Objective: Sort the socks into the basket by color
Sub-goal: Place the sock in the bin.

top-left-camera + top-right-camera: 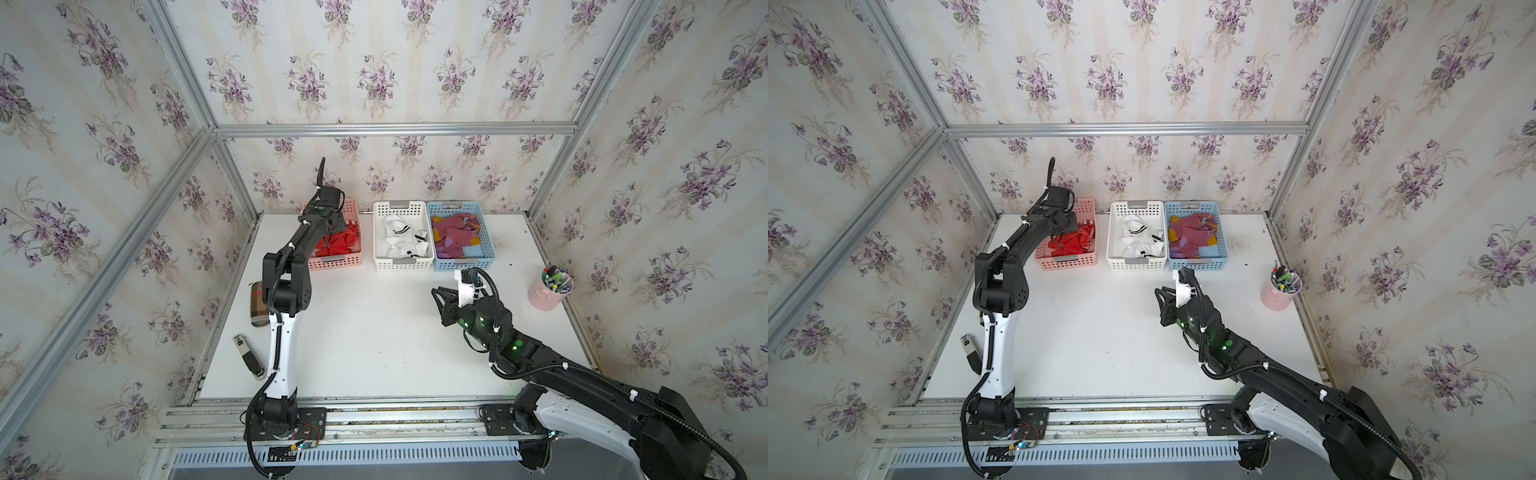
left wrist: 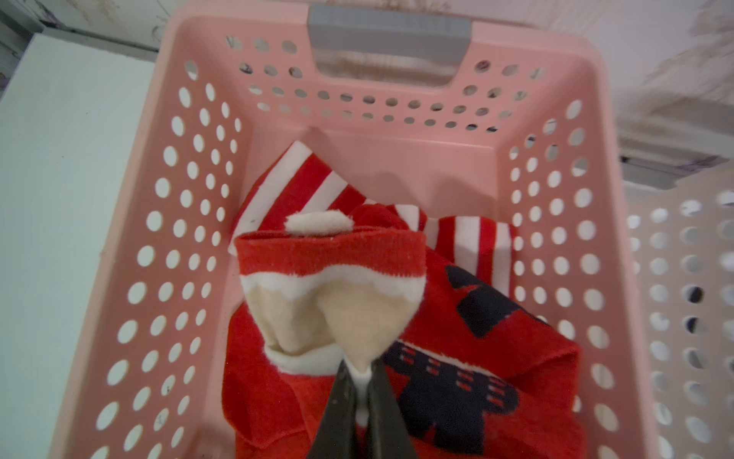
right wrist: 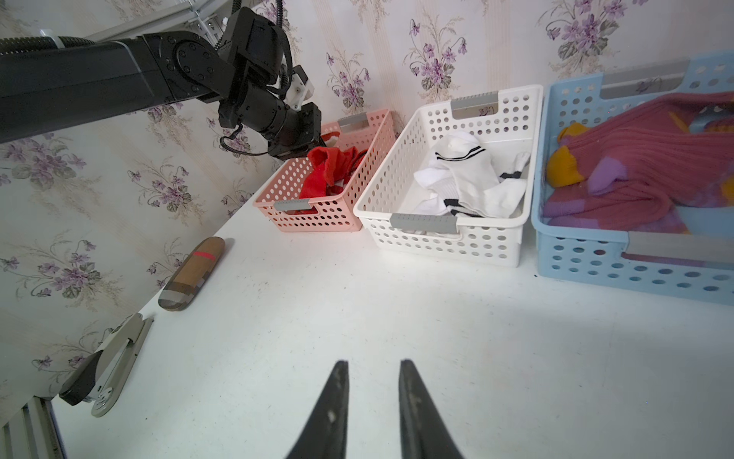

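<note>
While the left tool [image 2: 359,367] pinches the Santa-face sock [image 2: 329,278] by a pale fold, sock stretches straight ahead of the tips, over red socks [image 2: 468,318] in the pink basket [image 2: 397,131]. Release likely next. Right tool [image 3: 373,369] narrowly parted, empty, well apart.

The pink basket [image 2: 595,238] was smooth moulded plastic with a faint sheen, and its handle insert at the upper middle of the left wrist view was matt grey. The white basket [image 3: 449,246] and blue basket [image 3: 595,262] were the same perforated plastic. The Santa-face sock [image 2: 329,254] was fuzzy napped cloth, fluffy at its white trim; the striped sock [image 2: 302,183] above it was a flatter knit. The white socks [image 3: 468,179] looked fine and smooth, the maroon socks [image 3: 655,167] coarsely ribbed. The table [image 3: 357,310] was matt white, lightly speckled. At lower left of the right wrist view the stapler [image 3: 115,357] was brushed metal and black plastic; the case [image 3: 192,274] above it looked like woven cloth. The right gripper [image 3: 373,362] had matt black fingers [image 3: 337,397], scuffed pale.
</note>
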Robot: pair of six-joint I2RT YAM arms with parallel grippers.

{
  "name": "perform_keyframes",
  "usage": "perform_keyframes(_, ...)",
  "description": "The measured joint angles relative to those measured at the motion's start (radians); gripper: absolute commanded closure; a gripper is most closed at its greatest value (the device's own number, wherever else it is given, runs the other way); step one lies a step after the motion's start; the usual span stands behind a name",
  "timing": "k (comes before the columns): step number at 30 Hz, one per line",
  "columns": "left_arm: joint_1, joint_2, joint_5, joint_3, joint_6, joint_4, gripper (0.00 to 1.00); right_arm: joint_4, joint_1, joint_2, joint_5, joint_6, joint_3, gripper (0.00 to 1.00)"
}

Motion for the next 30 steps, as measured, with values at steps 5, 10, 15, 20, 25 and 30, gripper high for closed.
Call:
perform_keyframes(5,0.036,0.019,-0.005,0.003,0.002,-0.018,0.96,0.0,0.0,0.007,0.001,0.0,0.0,0.76)
perform_keyframes(10,0.067,0.019,-0.006,0.003,0.002,-0.037,0.95,0.001,0.0,0.014,0.004,-0.002,0.0,0.76)
perform_keyframes(15,0.076,0.019,0.012,0.003,0.002,-0.037,0.87,0.002,0.0,0.024,0.004,-0.004,0.003,0.76)
perform_keyframes(20,0.076,0.019,0.077,0.003,0.003,-0.031,0.62,0.002,0.0,0.033,0.004,-0.004,0.004,0.76)
perform_keyframes(25,0.076,0.003,0.13,-0.01,0.006,-0.031,0.52,0.002,0.0,0.035,0.004,-0.004,0.005,0.76)
perform_keyframes(30,0.075,-0.06,0.165,-0.047,0.003,-0.023,0.5,0.002,0.0,0.029,0.003,-0.004,0.005,0.76)
